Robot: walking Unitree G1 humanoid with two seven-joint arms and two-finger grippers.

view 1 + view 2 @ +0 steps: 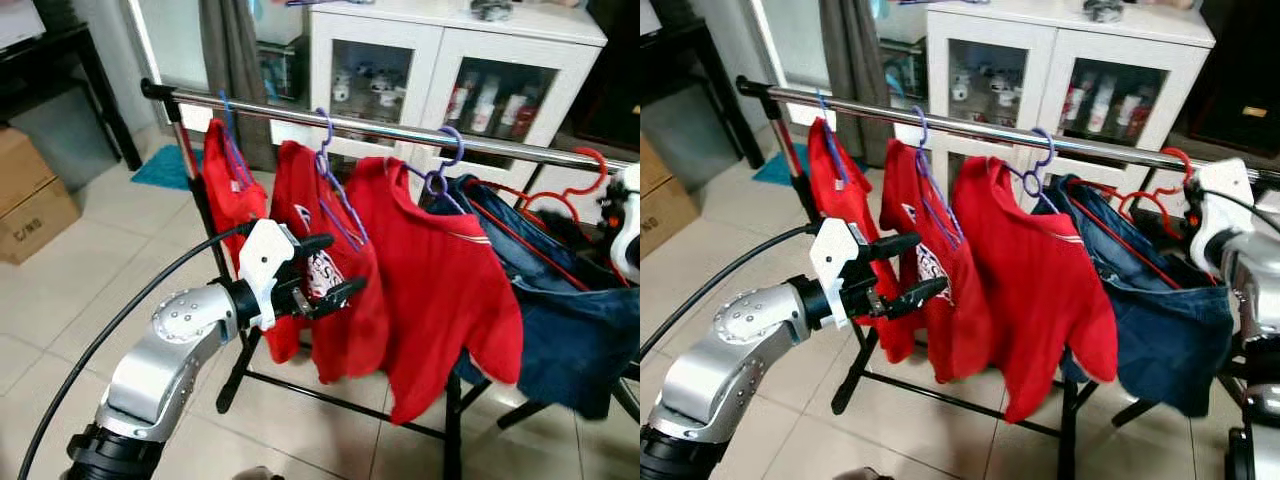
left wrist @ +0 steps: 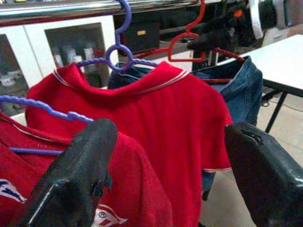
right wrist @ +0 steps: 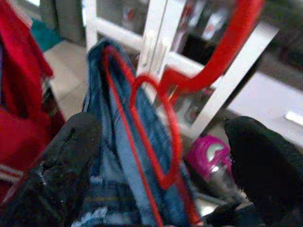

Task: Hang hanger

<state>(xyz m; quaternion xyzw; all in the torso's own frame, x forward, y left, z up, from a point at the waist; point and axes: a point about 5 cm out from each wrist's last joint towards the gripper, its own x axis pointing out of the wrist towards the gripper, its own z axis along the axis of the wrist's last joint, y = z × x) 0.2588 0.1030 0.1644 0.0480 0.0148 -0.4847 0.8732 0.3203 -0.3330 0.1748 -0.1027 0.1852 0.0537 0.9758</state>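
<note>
A metal rail [image 1: 400,131] on a black stand is seen over a pale tiled floor [image 1: 80,290], with a white glass-door cabinet [image 1: 455,70] behind and a cardboard box [image 1: 30,205] bearing the print "C/NO". Three red shirts [image 1: 440,290] hang on purple hangers [image 1: 335,190]. A red hanger [image 1: 1150,205] carrying jeans [image 1: 1160,320] is hooked on the rail, just before the right gripper [image 3: 161,156], whose fingers are spread wide. The left gripper [image 1: 325,270] is held open at the middle shirt.

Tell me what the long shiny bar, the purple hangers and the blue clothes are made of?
The rail looks like polished metal: it is silvery with bright glints. The purple hangers look like plastic: thin, ridged and one even colour. The blue garment on the red hanger seems to be denim: dull, thick blue cloth.
</note>
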